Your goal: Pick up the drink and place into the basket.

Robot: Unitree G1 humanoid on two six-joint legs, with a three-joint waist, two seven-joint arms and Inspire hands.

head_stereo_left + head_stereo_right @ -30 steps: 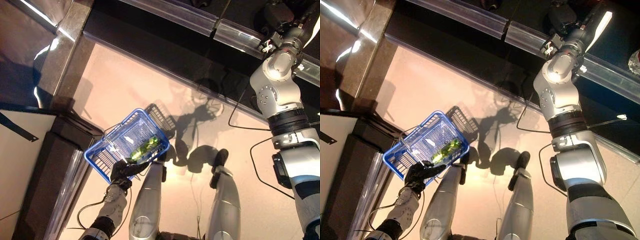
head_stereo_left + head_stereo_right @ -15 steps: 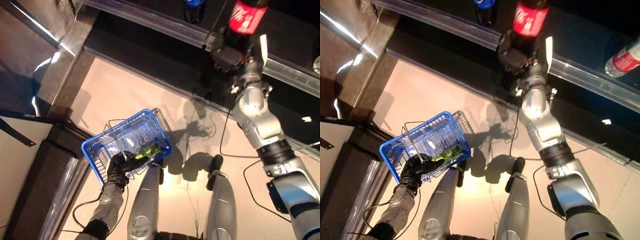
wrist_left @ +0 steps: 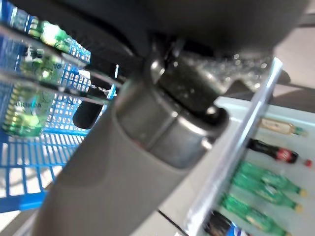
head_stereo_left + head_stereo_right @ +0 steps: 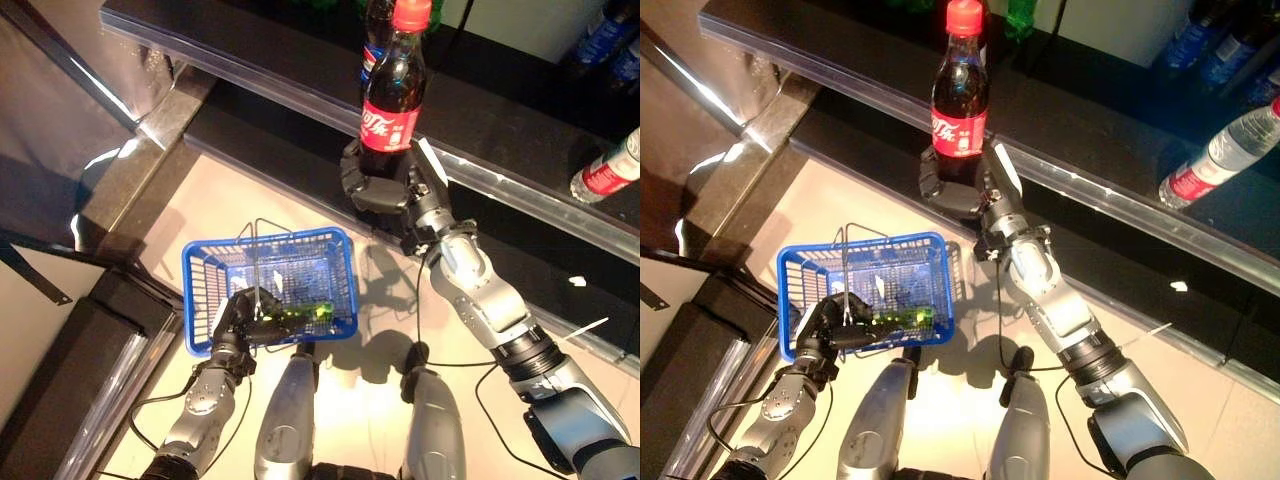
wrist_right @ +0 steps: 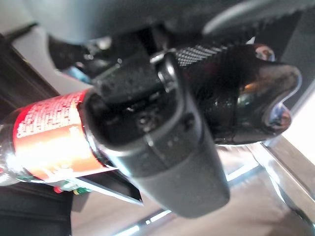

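My right hand (image 4: 378,188) is shut on a cola bottle (image 4: 392,92) with a red cap and red label. It holds the bottle upright in front of the dark shelf, above and to the right of the blue basket (image 4: 192,300). In the right wrist view my fingers (image 5: 162,147) wrap the bottle below its red label (image 5: 47,142). My left hand (image 4: 245,315) is shut on the basket's wire handles and holds it up in front. A green bottle (image 4: 300,312) lies inside the basket; it also shows in the left wrist view (image 3: 27,103).
A dark shelf edge (image 4: 250,70) runs across the top. A water bottle with a red label (image 4: 605,170) stands on it at right, blue-labelled bottles (image 4: 600,40) beyond. A dark cabinet (image 4: 70,370) stands at left. Green bottles (image 3: 256,184) stand on a shelf in the left wrist view.
The camera has shifted. My right hand has brought the cola bottle off the shelf and higher, nearer the basket. The basket has come up more level in front.
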